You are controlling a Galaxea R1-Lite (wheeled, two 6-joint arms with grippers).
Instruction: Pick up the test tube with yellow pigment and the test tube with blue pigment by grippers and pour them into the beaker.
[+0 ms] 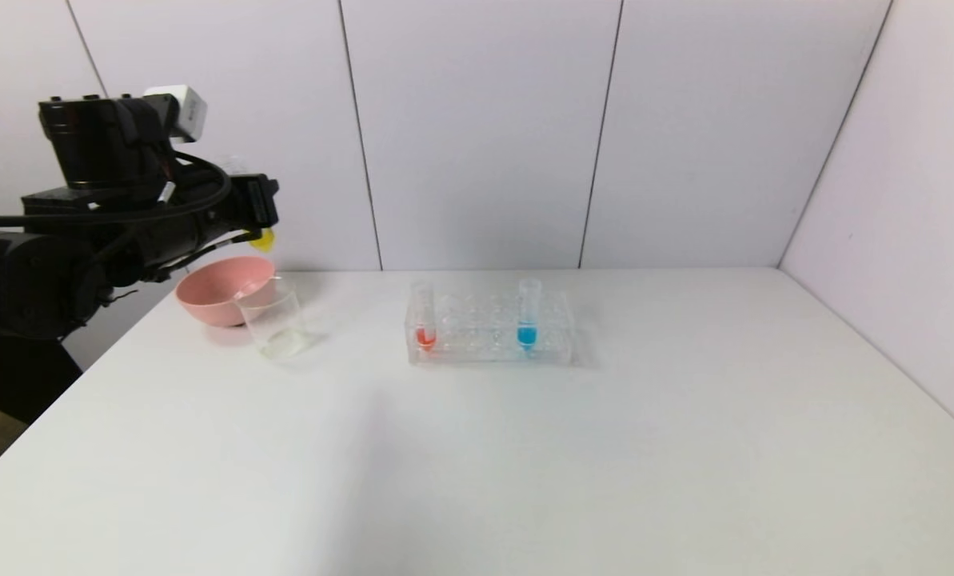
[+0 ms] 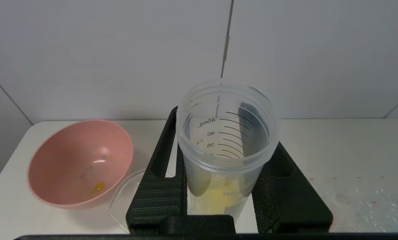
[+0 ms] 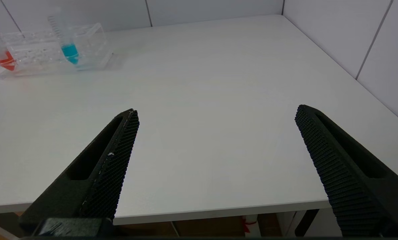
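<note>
My left gripper (image 1: 257, 210) is shut on the test tube with yellow pigment (image 1: 262, 240), held in the air above the beaker (image 1: 273, 322) with its yellow bottom end down. In the left wrist view the tube (image 2: 219, 196) sits between the two black fingers (image 2: 158, 200), mouth toward the camera, with the beaker's rim (image 2: 120, 191) below. The test tube with blue pigment (image 1: 528, 320) stands in the clear rack (image 1: 488, 346); it also shows in the right wrist view (image 3: 68, 50). My right gripper (image 3: 217, 110) is open and empty over the table's front edge.
A pink bowl (image 1: 219, 292) with yellow drops inside (image 2: 80, 163) sits right behind the beaker at the table's left rear. A red-liquid tube (image 1: 425, 324) stands at the rack's left end. White wall panels close the back and right.
</note>
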